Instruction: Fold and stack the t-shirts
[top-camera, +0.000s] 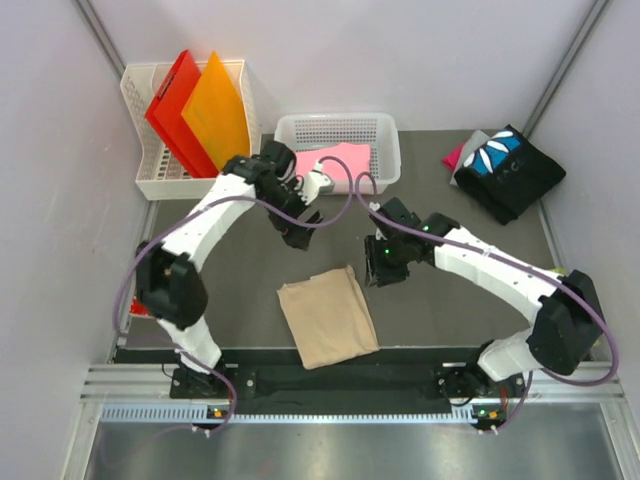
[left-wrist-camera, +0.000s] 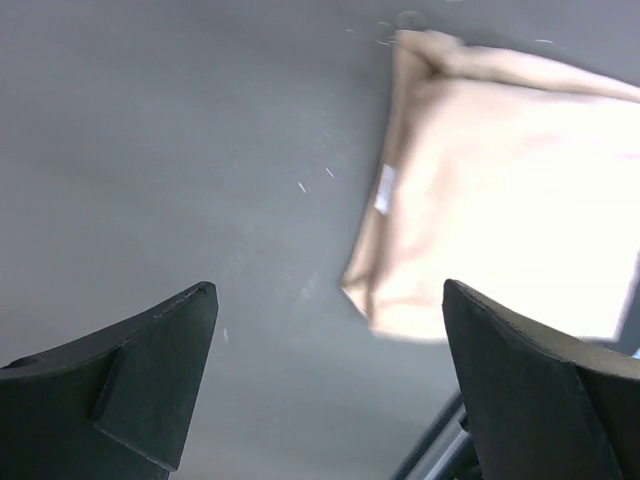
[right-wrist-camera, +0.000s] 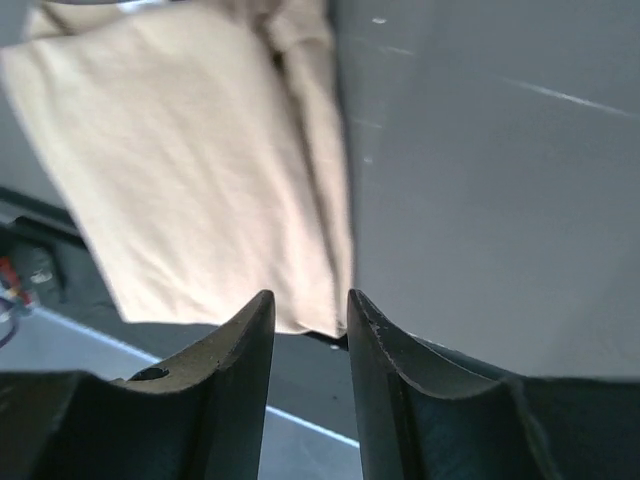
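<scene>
A folded tan t-shirt (top-camera: 328, 317) lies flat near the table's front edge; it also shows in the left wrist view as the tan t-shirt (left-wrist-camera: 500, 190) and in the right wrist view as the tan t-shirt (right-wrist-camera: 190, 160). A pink t-shirt (top-camera: 335, 160) rests in the white mesh basket (top-camera: 385, 140) at the back. A black t-shirt with blue-and-white print (top-camera: 508, 170) lies back right on a magenta one (top-camera: 453, 157). My left gripper (top-camera: 298, 237) hangs open above bare table, behind the tan shirt. My right gripper (top-camera: 383, 270) is open a little, empty, right of the shirt.
A white mesh basket (top-camera: 140, 150) at the back left holds a red folder (top-camera: 175, 105) and an orange folder (top-camera: 215, 110). Grey walls close in on both sides. A metal rail (top-camera: 340, 385) runs along the near edge.
</scene>
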